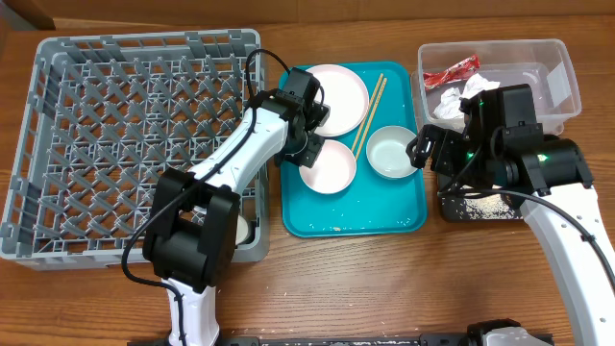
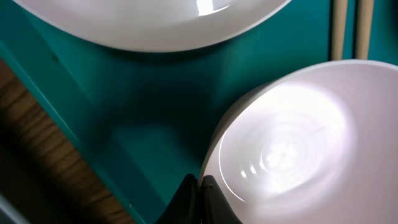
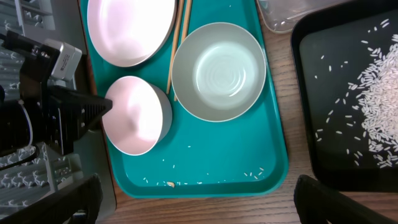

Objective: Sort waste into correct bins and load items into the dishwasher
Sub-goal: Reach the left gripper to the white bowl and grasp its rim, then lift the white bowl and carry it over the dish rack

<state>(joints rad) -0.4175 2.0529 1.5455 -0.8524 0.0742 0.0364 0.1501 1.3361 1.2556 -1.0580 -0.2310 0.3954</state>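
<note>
Overhead and wrist views. I am watching the left gripper [image 1: 309,146] reaching onto the large teal serving tray [image 1: 384,213]. Its fingers [image 2: 212,200] are sitting almost together at the left rim of the small round pale-pink bowl [image 1: 329,165]. They appear to be pinching that rim, though the wrist view is cropping the contact. The bowl is resting on the tray, just below the round pale-pink plate [image 1: 336,96]. The pair of thin wooden chopsticks [image 1: 368,113] is lying between the plate and the round pale-green bowl [image 1: 391,152].

The right gripper [image 3: 202,199] is hanging above the tray's right part with its fingers spread wide, gripping nothing. Loose white rice-like scraps [image 3: 379,106] are lying in the shallow black rectangular tray [image 1: 452,207], and a few are lying along the teal tray's near edge. The crinkled red wrapper [image 1: 452,70] and crumpled white tissue [image 1: 456,101] are sitting in the clear rectangular plastic tub [image 1: 557,67]. The large grey plastic dish rack [image 1: 125,144] is standing to the left.
</note>
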